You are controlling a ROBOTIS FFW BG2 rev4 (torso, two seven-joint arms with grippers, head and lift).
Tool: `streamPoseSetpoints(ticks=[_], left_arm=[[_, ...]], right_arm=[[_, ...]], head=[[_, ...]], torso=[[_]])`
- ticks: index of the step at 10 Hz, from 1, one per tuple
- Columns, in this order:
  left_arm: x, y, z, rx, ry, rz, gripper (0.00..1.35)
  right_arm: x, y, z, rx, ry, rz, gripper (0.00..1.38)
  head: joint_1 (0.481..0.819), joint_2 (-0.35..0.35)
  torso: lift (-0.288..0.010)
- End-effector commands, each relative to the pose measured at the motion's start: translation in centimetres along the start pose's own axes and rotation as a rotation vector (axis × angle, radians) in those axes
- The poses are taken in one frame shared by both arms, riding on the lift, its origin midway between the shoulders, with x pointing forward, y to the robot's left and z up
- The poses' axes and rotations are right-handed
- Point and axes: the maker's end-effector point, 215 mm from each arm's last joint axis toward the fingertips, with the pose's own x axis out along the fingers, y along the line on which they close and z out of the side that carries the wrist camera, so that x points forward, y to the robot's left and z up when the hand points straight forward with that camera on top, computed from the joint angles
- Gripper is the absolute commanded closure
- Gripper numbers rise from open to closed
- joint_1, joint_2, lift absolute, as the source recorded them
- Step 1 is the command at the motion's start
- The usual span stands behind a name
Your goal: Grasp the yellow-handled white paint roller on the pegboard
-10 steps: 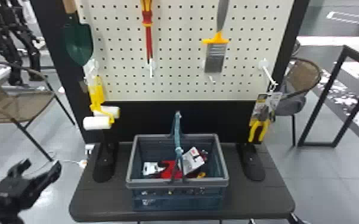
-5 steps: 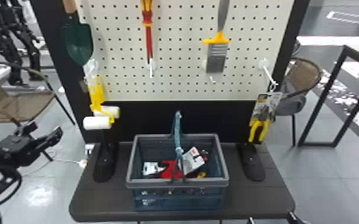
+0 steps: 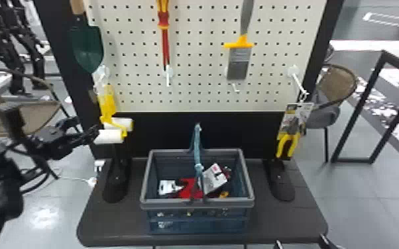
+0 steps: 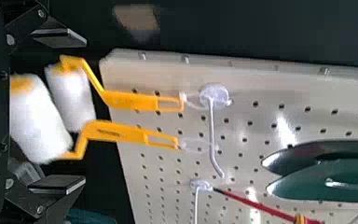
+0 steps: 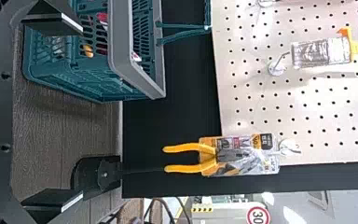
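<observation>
At the left, the left gripper [image 4: 72, 112] hangs level with the lower left corner of the pegboard [image 3: 205, 89]. Its fingers [image 4: 58, 38] are spread wide, both still short of the paint roller [image 4: 33, 119]; neither pad touches it. The roller hangs by its yellow handle [image 4: 121, 135] from a white hook [image 4: 213, 116], just beside a second roller [image 4: 72, 95]. It is probably light, its white cover soft and squashy, the handle stiff but free to swing, so pinching across the middle of the cover looks safest. Far right, the right gripper [image 5: 58, 112] waits above the desk [image 5: 65, 140] beside the basket [image 5: 135, 51], fingers wide apart and holding nothing.
</observation>
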Motion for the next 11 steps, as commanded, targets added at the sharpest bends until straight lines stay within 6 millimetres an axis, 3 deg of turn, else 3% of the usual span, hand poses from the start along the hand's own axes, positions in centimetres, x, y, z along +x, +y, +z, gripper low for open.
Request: streamPoseSetpoints(ticks=[1,4,7,8,9,11], left_arm=[[2.5,-1.3,1.1,0.006,-0.004,-0.066,0.23],[4.0,-1.9,1.4,-0.017,-0.001,-0.104,0.13],[4.6,-2.4,0.8,-0.045,0.022,-0.131,0.18],[4.9,-2.9,0.3,-0.046,0.044,-0.147,0.57],[5.0,-2.8,0.4,-0.038,0.027,-0.135,1.08],[5.2,-2.8,0.8,-0.030,0.000,-0.118,1.21]], right_arm=[[0.1,0.0,0.0,0.001,0.000,-0.001,0.07],[0.3,0.0,0.0,0.002,-0.001,-0.001,0.07],[0.3,0.0,-0.1,0.003,0.000,-0.001,0.07],[0.4,0.0,-0.1,0.006,0.000,-0.002,0.07],[0.4,-0.1,0.0,0.005,-0.005,-0.002,0.07],[0.4,0.1,-0.1,0.008,-0.003,0.000,0.07]], head=[[0.549,0.000],[0.549,0.000],[0.549,0.000],[0.549,0.000],[0.549,0.000],[0.549,0.000]], torso=[[-0.100],[-0.100],[-0.100],[-0.100],[-0.100],[-0.100]])
